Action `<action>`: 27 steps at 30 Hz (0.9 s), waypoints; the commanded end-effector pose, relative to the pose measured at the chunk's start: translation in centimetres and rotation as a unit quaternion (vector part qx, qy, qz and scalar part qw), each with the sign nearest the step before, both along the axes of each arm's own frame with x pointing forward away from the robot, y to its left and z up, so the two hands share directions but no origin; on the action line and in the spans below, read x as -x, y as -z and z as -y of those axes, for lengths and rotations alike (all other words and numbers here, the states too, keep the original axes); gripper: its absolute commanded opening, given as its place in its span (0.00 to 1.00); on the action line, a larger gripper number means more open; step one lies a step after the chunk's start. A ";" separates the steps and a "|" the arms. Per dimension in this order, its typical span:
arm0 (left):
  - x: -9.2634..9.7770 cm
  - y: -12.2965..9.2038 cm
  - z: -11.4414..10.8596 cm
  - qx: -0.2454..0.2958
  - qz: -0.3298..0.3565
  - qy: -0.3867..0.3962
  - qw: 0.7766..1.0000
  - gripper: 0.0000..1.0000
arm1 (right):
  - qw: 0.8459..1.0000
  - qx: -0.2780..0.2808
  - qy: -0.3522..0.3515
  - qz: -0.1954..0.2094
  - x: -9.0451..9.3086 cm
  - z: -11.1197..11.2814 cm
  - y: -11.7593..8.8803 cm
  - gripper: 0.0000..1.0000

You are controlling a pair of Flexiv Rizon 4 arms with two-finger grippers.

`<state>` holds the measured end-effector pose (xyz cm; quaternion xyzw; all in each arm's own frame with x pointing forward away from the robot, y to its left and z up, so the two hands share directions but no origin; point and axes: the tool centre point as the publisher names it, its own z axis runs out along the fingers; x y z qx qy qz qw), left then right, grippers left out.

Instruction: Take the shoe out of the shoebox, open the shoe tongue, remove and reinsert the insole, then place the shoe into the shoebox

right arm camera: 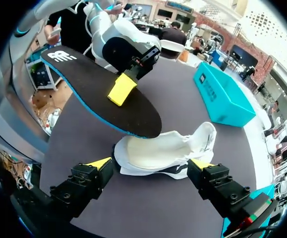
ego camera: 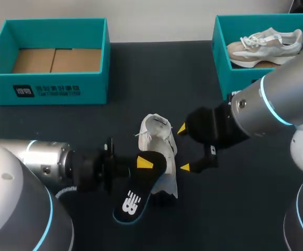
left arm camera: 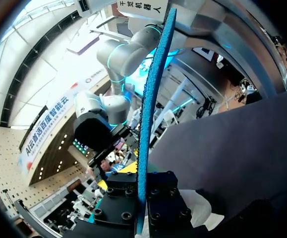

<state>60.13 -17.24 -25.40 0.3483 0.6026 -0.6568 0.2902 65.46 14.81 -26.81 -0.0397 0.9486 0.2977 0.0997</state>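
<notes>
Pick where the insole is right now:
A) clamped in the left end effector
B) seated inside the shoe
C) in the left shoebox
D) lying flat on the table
A: the left end effector is shut on the black insole, holding it over the white shoe, and the left wrist view shows the insole's blue edge pinched between its fingers.

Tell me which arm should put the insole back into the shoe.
Left. The left gripper is shut on the insole, with one end over the opening of the shoe. The right gripper is open beside the shoe, holding nothing, so it looks better suited to steadying it.
</notes>
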 end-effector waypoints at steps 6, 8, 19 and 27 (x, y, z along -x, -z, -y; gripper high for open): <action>0.0 0.1 0.4 -0.001 0.003 -0.010 1.000 0.00 | 1.000 0.011 0.010 -0.026 -0.8 -1.4 2.2 1.00; 0.0 0.1 0.4 -0.001 0.003 -0.010 1.000 0.00 | 1.000 0.011 0.010 -0.026 -0.8 -1.4 2.2 1.00; 0.0 0.1 0.4 -0.001 0.003 -0.010 1.000 0.00 | 1.000 0.011 0.010 -0.026 -0.8 -1.4 2.2 1.00; 0.0 0.1 0.4 -0.001 0.003 -0.010 1.000 0.00 | 0.999 0.030 0.024 -0.008 -0.9 -0.3 3.1 1.00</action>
